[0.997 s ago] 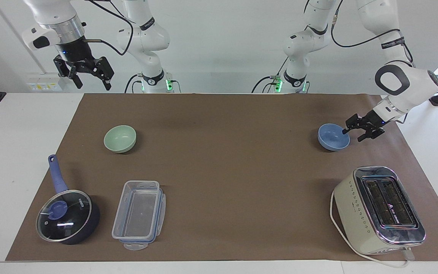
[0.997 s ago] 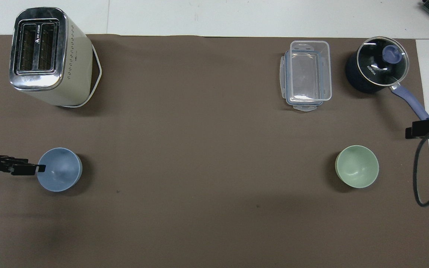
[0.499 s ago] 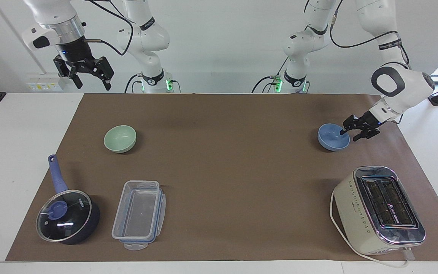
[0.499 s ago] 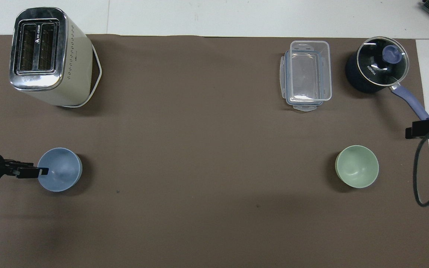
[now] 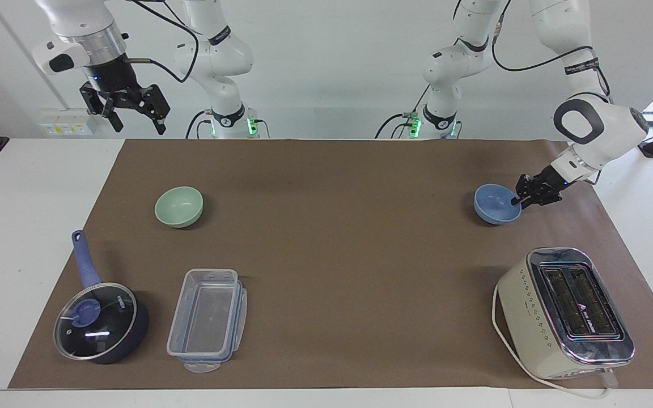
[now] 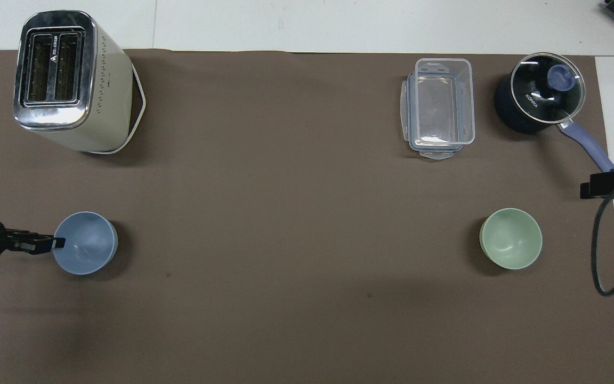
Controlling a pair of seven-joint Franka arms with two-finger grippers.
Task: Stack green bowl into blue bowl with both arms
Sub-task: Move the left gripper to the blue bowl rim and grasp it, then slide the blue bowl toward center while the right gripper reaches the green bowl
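The blue bowl [image 5: 494, 205] sits on the brown mat toward the left arm's end of the table; it also shows in the overhead view [image 6: 87, 244]. My left gripper [image 5: 517, 199] is low at the bowl's outer edge, still closing on its rim, with one finger inside and one outside; in the overhead view it [image 6: 57, 244] reaches the rim side-on. The green bowl [image 5: 178, 207] stands alone toward the right arm's end, also in the overhead view [image 6: 510, 238]. My right gripper [image 5: 126, 112] waits open and empty, raised high over the table's edge near the robots.
A cream toaster [image 5: 564, 311] stands farther from the robots than the blue bowl. A clear plastic container [image 5: 207, 320] and a dark-blue lidded saucepan [image 5: 100, 320] lie farther from the robots than the green bowl. The brown mat [image 5: 338, 255] covers the table.
My left gripper's fingers, open astride the blue bowl's rim a second ago, are closing on it. The bowl has stayed in place. The right arm has not moved.
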